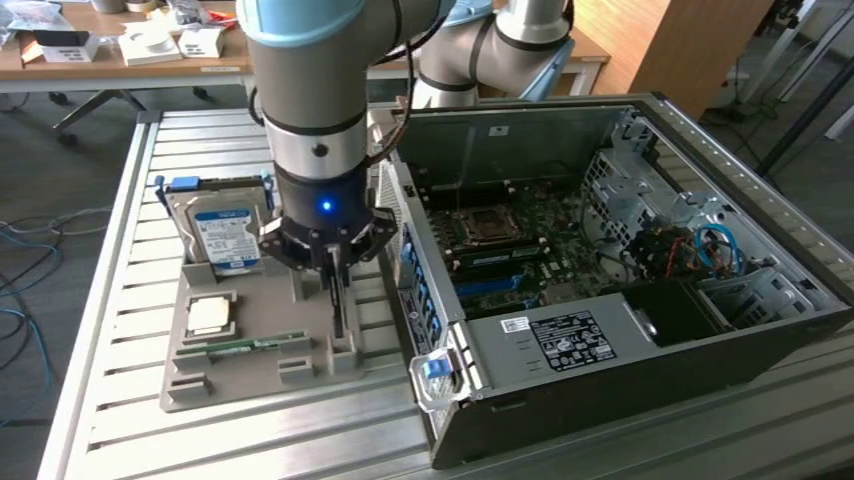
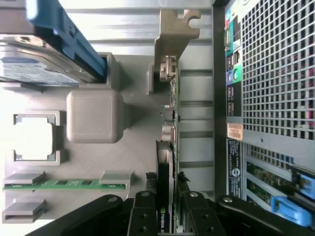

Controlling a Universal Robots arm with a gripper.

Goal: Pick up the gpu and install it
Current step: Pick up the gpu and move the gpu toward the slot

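Edgewise, gpu [image 2: 172, 115] lengthwise beside the case [image 2: 266, 73], gripper [image 2: 169, 201] tight on its end opposite the bracket [image 2: 172, 34].

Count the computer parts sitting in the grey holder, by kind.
hard drive: 1
CPU: 1
memory stick: 1
gpu: 1
Total: 4

Readable text: "NVIDIA" on the gpu's edge; illegible print on power supply label [image 1: 567, 340] and hard drive label [image 1: 224, 235]
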